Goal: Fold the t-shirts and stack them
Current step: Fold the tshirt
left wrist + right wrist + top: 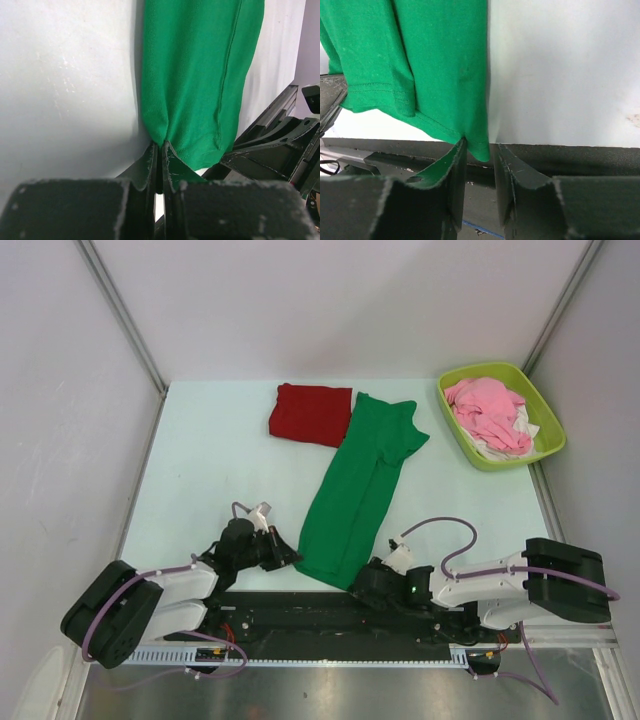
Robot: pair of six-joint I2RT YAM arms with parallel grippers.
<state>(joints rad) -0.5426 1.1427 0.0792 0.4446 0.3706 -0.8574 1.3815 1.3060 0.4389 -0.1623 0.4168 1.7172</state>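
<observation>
A bright green t-shirt (pixel 360 480), folded into a long strip, lies slantwise on the pale table (pixel 210 470), hem toward me. A dark red t-shirt (pixel 310 414) lies folded flat at the back, touching the green one's collar end. My left gripper (pixel 293 558) is shut on the hem's left corner; in the left wrist view the green t-shirt (pixel 195 75) runs into the pinched left gripper (pixel 160 146). My right gripper (pixel 358 585) is at the hem's right corner. In the right wrist view the right gripper (pixel 479 147) stands apart, the green t-shirt (pixel 440 65) corner hanging between its jaws.
A lime green basket (pixel 480 368) at the back right holds a pink garment (pixel 488 410) over a white cloth (pixel 522 436). Grey walls close in the table on three sides. The black base rail (pixel 330 615) runs along the near edge under both arms.
</observation>
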